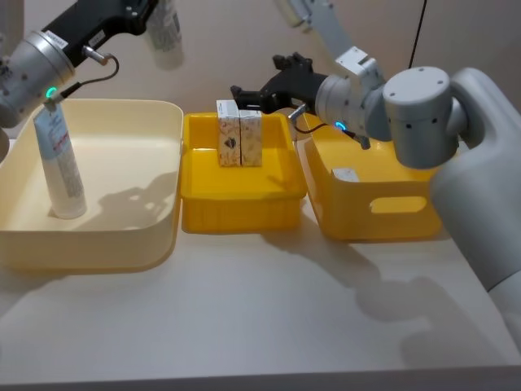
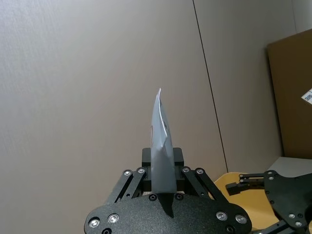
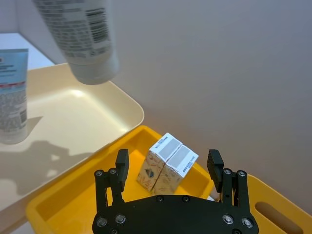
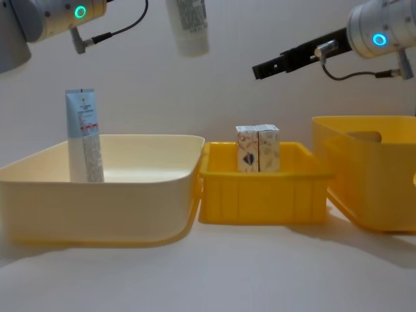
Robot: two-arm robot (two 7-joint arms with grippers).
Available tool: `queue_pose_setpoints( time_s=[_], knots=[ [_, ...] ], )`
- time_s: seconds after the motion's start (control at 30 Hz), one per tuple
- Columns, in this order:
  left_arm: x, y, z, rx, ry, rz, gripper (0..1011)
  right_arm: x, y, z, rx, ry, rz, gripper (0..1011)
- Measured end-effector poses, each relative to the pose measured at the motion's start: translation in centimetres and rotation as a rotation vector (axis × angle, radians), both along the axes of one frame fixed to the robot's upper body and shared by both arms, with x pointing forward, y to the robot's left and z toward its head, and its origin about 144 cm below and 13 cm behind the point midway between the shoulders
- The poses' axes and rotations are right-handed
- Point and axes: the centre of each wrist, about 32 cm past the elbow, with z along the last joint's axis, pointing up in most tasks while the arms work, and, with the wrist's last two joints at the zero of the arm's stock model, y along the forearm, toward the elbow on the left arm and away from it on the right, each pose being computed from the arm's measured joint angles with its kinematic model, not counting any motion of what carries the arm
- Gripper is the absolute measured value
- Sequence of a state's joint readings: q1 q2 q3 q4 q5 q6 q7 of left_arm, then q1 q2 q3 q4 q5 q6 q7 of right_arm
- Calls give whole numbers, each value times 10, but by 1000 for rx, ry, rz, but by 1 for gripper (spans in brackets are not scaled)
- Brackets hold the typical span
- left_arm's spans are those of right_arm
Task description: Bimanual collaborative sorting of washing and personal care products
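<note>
- High over the cream tub [image 1: 122,107], the left gripper [image 2: 162,157] is clamped on a squeeze tube [image 4: 188,26], holding it in the air.
- A second tube [image 1: 59,163] stands upright inside that tub, near its left wall.
- Two small cartons [image 1: 240,135] stand side by side, touching, at the back of the yellow tray [image 1: 236,213].
- The right gripper [image 3: 168,163] hovers above the cartons, spread wide and empty.
- A yellow bin [image 1: 358,221] sits just right of the tray on the counter [image 1: 244,318].

Most of the cream tub [image 1: 130,155] is left free; only its left side is blocked by an upright tube [image 1: 61,159].
</note>
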State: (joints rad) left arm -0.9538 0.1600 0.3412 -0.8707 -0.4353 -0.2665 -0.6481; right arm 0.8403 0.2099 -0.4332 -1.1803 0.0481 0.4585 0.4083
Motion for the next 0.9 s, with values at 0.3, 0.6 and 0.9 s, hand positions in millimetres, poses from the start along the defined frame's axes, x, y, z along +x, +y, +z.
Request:
queue_pose_setpoints(
  time_s=[0.3, 0.6, 0.9],
  knots=[
    [1, -6, -2, 7, 21, -30, 240, 6, 7, 3, -95, -13, 119, 1001],
    [3, -12, -5, 9, 38, -53, 240, 13, 16, 7, -203, -47, 261, 1001],
    [4, -14, -7, 7, 49, -61, 240, 15, 23, 9, -265, -87, 328, 1001]
  ],
)
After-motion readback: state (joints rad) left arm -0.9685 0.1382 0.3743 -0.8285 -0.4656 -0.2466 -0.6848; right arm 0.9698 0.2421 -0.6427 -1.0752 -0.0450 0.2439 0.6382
